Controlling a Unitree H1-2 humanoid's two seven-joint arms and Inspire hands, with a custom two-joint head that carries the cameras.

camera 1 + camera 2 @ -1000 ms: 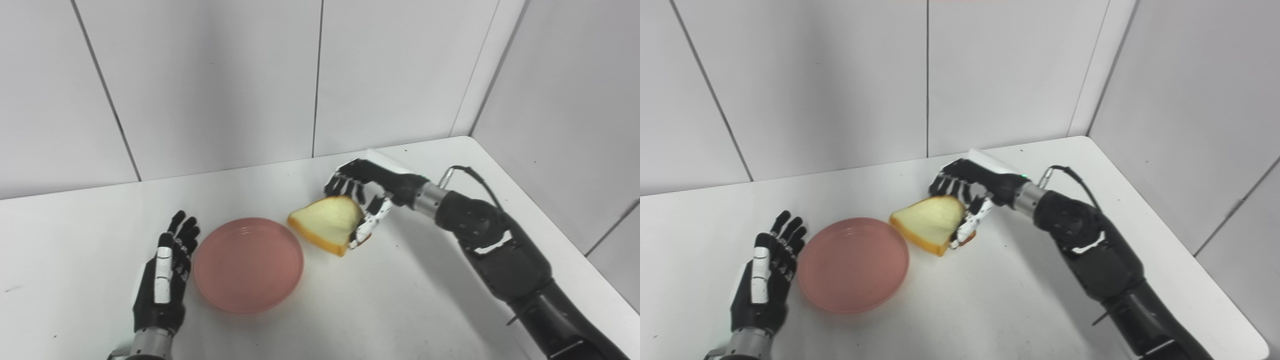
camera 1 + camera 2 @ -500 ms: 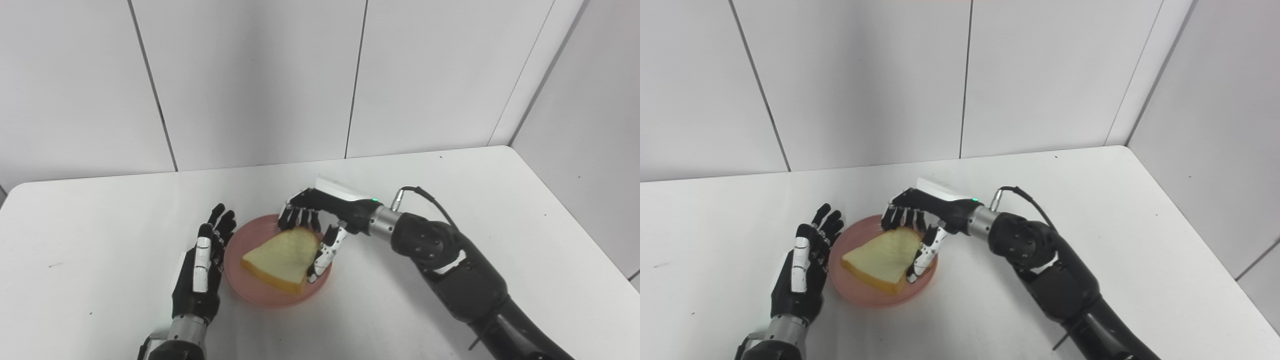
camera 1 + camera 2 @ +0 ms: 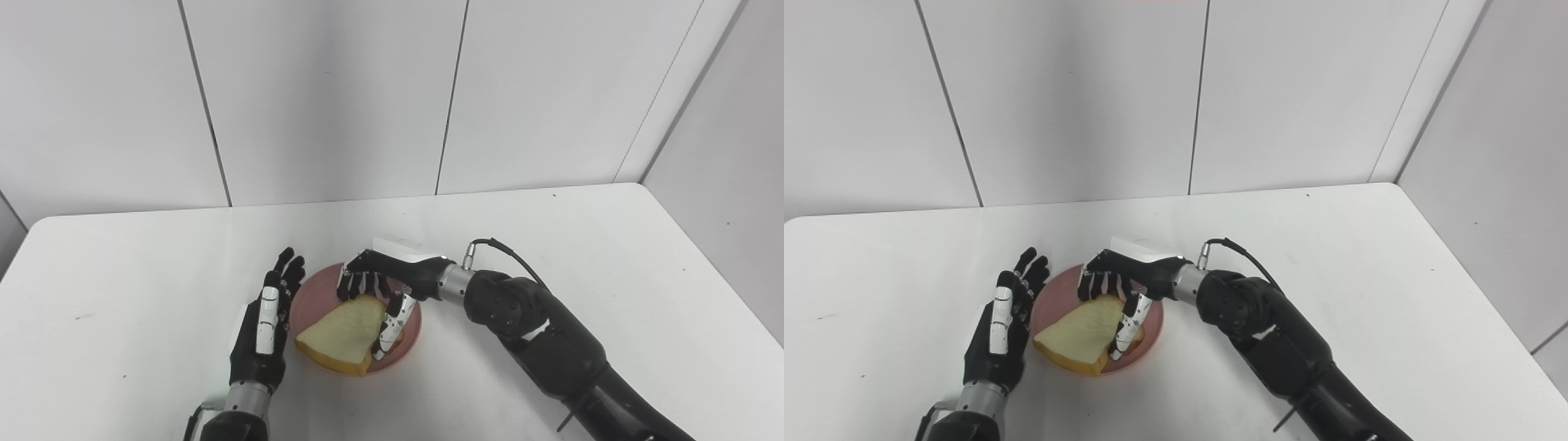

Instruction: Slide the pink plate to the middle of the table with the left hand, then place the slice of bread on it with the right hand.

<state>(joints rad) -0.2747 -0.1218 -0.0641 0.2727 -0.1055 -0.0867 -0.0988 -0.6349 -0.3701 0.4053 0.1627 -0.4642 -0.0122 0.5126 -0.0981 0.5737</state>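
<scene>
Black and white, the left hand [image 3: 264, 324] rests fingers apart, holding nothing, just beside the pink plate [image 3: 312, 295] mid-table. The slice of bread [image 3: 343, 334] lies on that plate (near edge overhanging the rim). Behind it, the right hand [image 3: 383, 286] pinches the slice between fingers and thumb on the plate.

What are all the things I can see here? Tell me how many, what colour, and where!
round pink plate: one, pink, middle of the table, beside the left hand.
slice of bread: one, pale yellow with a golden crust, on the plate, near edge hanging over the rim.
white table: one, white, under everything.
white panel walls: white, behind and at the right.
left hand: one, black and white, open, left of the plate.
right hand: one, black and white, fingers around the bread.
</scene>
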